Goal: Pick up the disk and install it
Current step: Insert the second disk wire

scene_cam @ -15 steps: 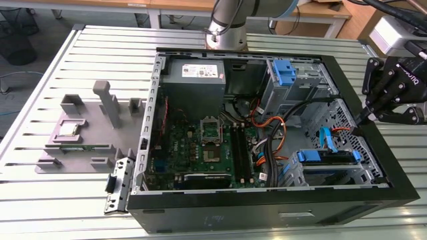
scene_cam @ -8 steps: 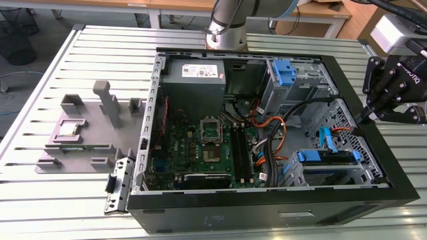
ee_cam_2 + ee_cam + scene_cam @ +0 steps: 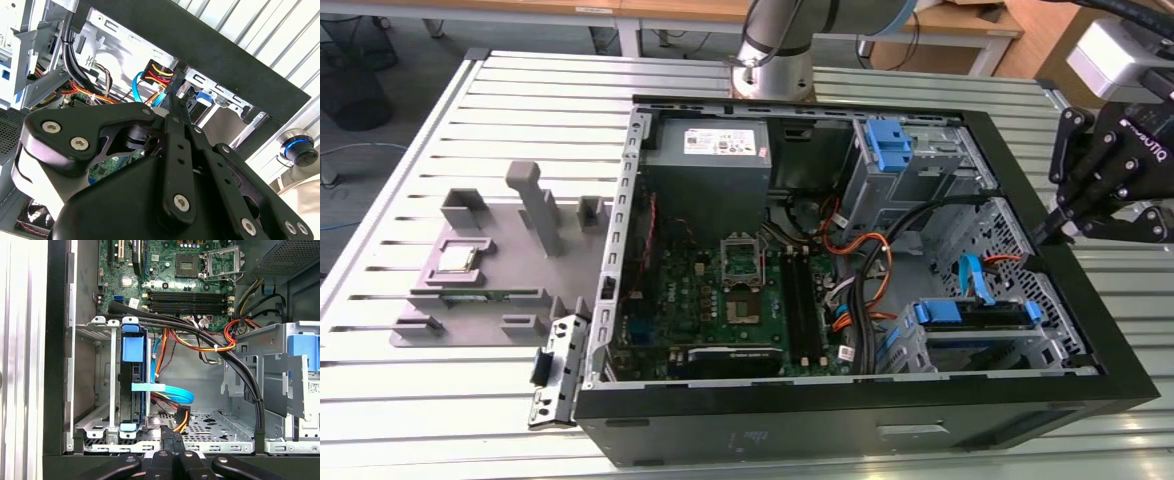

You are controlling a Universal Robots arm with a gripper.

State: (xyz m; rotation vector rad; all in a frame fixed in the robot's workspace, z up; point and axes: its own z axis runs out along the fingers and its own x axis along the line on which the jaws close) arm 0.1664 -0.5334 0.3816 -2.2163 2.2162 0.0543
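The disk (image 3: 131, 390) is standing on its edge inside the metal drive cage (image 3: 100, 375) at a corner of the open computer case (image 3: 1014, 400). In the first wrist view it is showing only a narrow dark side, wrapped in a bright blue plastic carrier frame that is ending in a broad blue tab at one end and a smaller blue lip at the other. In the exterior view the disk (image 3: 974, 313) is lying along the cage toward that view's right, with blue carrier pieces showing at both ends and a dark strip running between them. A blue cable (image 3: 175, 391) is curving across the case floor and reaching the disk's edge; whether it is plugged in I cannot tell. The gripper (image 3: 1050, 236) is hovering over the case wall at the exterior view's right, apart from the disk, its black fingers (image 3: 172, 440) pressing together to a narrow point and gripping nothing. The motherboard (image 3: 720, 290) is lying exposed in the middle of the case, which is resting on a slatted table (image 3: 427, 400).
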